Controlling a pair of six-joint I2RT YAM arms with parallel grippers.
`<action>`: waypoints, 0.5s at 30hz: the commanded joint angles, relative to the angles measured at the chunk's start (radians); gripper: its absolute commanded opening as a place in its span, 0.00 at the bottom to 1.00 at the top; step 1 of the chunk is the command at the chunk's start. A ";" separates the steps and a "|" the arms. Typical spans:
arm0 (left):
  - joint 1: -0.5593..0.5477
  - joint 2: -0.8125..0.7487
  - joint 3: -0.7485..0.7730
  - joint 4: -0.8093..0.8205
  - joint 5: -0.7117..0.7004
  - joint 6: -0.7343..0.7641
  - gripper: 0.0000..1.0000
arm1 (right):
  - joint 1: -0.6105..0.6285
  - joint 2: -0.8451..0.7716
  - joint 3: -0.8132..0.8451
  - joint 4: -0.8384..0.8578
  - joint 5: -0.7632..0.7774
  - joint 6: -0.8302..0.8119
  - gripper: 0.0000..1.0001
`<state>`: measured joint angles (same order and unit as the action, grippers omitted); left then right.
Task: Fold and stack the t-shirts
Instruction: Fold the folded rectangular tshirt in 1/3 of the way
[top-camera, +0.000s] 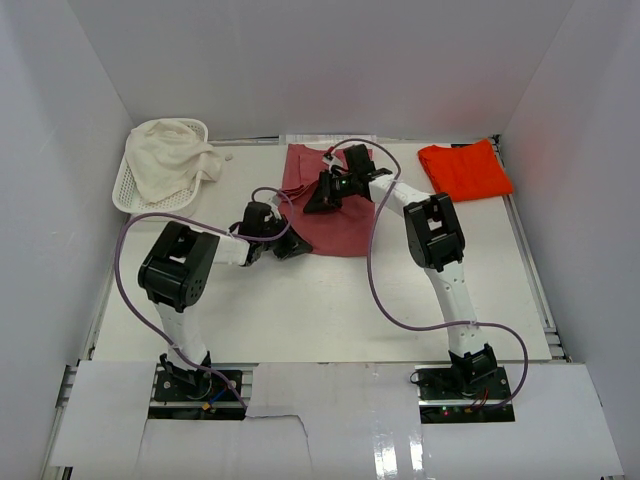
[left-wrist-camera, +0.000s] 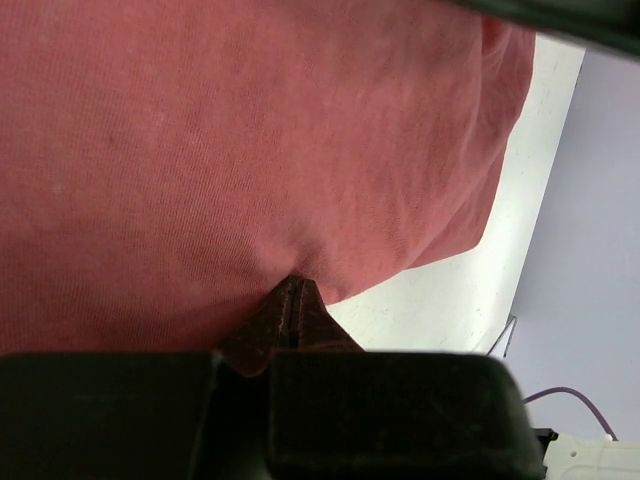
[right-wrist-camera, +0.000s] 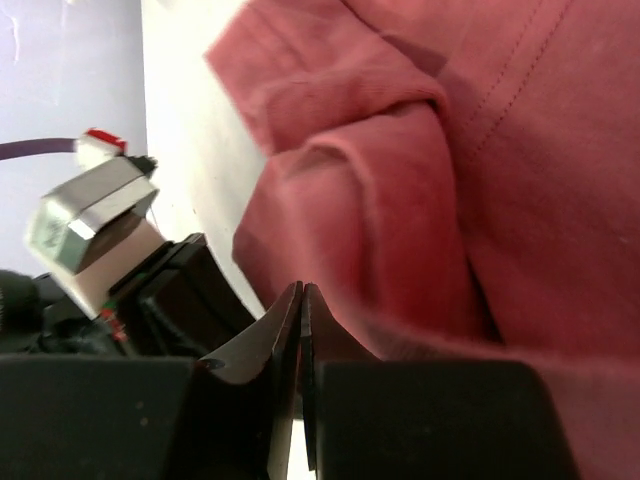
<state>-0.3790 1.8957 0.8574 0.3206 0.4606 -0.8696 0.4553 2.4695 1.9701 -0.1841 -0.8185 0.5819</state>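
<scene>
Fold step on rose shirt (top-camera: 340, 232): our left gripper (left-wrist-camera: 292, 288) pinches its edge; right gripper (right-wrist-camera: 302, 292) clamped on bunched fold. Next, we judge: lay the fold down, let go right first, then left.

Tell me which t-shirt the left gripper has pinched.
The dusty rose-red t-shirt mid-table: the left gripper is shut on its near-left corner. The orange-red t-shirt lies apart at the far right, untouched.

We see that the rose-red t-shirt (left-wrist-camera: 250, 150) is soft, matt cloth with a fine knit. The orange-red t-shirt (top-camera: 465, 170) is matt cloth too. The basket (top-camera: 132, 198) is white plastic full of holes. The table (top-camera: 330, 310) looks smooth and white. The left gripper (left-wrist-camera: 293, 287) is dull black plastic.
</scene>
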 joint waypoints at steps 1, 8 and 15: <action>0.003 0.013 -0.021 0.020 -0.017 0.003 0.00 | 0.013 0.038 0.058 0.027 -0.037 0.036 0.08; 0.003 -0.013 -0.098 0.020 0.012 -0.034 0.00 | 0.017 0.075 0.041 0.152 0.028 0.032 0.08; -0.006 -0.090 -0.199 0.021 0.009 -0.042 0.00 | 0.017 0.098 0.021 0.317 0.084 0.073 0.08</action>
<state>-0.3759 1.8385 0.7090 0.4175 0.4870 -0.9276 0.4770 2.5504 1.9850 0.0006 -0.7719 0.6315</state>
